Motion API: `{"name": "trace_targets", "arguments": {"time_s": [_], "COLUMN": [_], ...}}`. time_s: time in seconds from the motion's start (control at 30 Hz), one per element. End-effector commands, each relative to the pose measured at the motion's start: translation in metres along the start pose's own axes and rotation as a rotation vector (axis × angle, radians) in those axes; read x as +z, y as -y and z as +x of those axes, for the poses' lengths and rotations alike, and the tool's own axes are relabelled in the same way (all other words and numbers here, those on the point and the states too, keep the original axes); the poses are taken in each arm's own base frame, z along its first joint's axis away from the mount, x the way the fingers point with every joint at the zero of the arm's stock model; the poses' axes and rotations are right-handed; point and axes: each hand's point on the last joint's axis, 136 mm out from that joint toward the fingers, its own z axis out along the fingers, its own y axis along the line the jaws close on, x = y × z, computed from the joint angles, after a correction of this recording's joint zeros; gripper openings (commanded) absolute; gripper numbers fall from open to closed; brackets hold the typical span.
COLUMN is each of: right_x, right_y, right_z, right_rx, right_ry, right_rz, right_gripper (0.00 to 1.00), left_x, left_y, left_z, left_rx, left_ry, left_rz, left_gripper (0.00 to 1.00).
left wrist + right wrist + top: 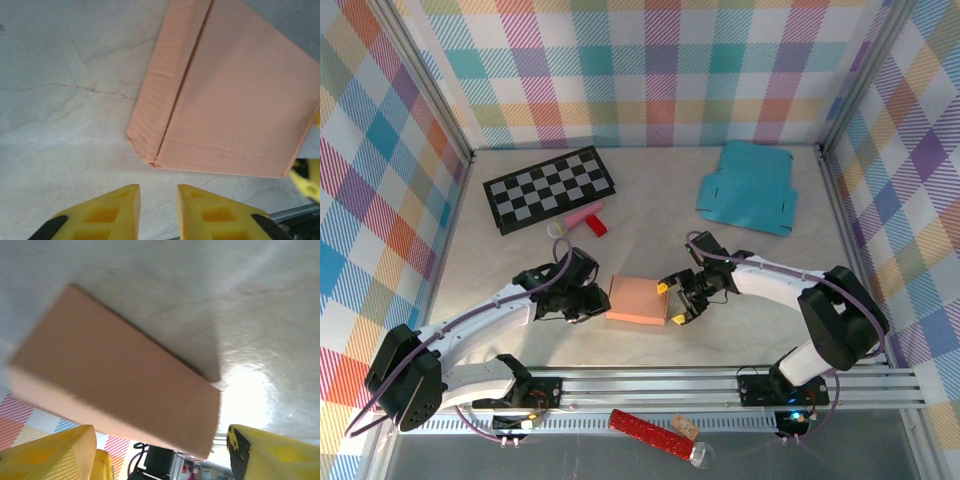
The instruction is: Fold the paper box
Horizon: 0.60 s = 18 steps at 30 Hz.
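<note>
The paper box (638,300) is salmon-coloured and lies closed and flat on the table in front of both arms. In the left wrist view the box (235,105) shows a folded side flap with a crease, and its near corner is just ahead of my fingers. My left gripper (598,303) (158,187) sits at the box's left edge, its yellow fingers a narrow gap apart with bare table between them. My right gripper (671,303) (161,440) is at the right edge, fingers wide apart. The box's end (125,385) lies between them without being clamped.
A flat teal cardboard blank (748,187) lies at the back right and a checkerboard (550,188) at the back left. A pink tube (578,216) and a red block (596,226) rest behind the box. A red packet (650,430) lies below the rail.
</note>
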Motion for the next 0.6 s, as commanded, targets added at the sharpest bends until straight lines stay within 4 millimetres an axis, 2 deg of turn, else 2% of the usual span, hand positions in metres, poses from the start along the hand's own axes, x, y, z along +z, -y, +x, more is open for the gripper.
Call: {"name": "trace_targets", "arguments": {"time_s": [0.0, 0.03, 0.13, 0.2, 0.3, 0.43, 0.57], "right_x": [-0.031, -0.032, -0.024, -0.018, -0.015, -0.006, 0.007], "right_y": [-0.038, -0.036, -0.011, 0.002, 0.008, 0.009, 0.004], "right_z": [0.009, 0.012, 0.015, 0.019, 0.018, 0.013, 0.012], "right_rx": [-0.463, -0.544, -0.642, -0.650, -0.681, -0.681, -0.689], "right_ry": [0.061, 0.050, -0.038, -0.102, -0.123, -0.141, -0.150], "right_rz": [-0.071, -0.059, 0.010, 0.029, 0.069, 0.100, 0.104], "right_gripper": [0.70, 0.70, 0.67, 0.66, 0.65, 0.64, 0.61], "left_x": [-0.025, -0.032, -0.058, -0.080, -0.115, -0.137, -0.146], "left_y": [0.019, 0.026, 0.058, 0.090, 0.131, 0.138, 0.120], "left_z": [-0.014, -0.020, -0.041, -0.052, -0.060, -0.058, -0.050], "left_rx": [0.013, 0.023, 0.055, 0.112, 0.228, 0.314, 0.339], "left_ry": [0.057, 0.077, 0.153, 0.206, 0.288, 0.330, 0.337], "left_rz": [0.014, 0.027, 0.133, 0.272, 0.458, 0.496, 0.445], "left_gripper": [0.29, 0.30, 0.34, 0.36, 0.38, 0.38, 0.37]}}
